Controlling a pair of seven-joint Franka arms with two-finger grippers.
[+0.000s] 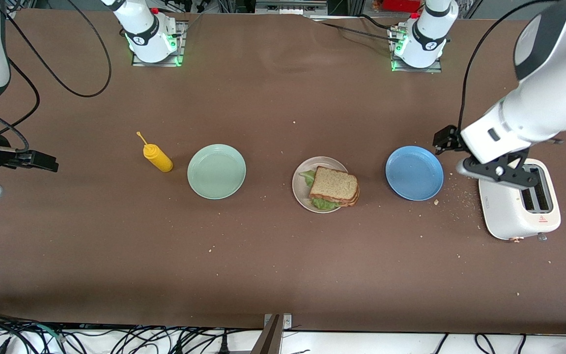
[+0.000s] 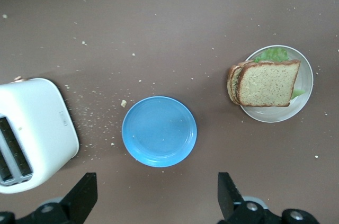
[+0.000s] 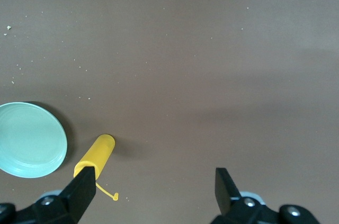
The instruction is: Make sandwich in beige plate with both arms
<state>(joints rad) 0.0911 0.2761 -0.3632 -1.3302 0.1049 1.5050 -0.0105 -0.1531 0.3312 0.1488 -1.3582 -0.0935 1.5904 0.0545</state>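
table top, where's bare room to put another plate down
Bare brown table lies all along the camera edge, nearer than the row of plates. Another gap sits between the round mint-green plate and the beige plate holding the sandwich. It is tight between the round blue plate and white toaster.

The sandwich sits finished on the beige plate, mid-tabletop, lettuce showing at its edges. The left gripper hovers beside the blue plate, by the white toaster. The right gripper hangs well apart from the yellow bottle and mint-green plate.
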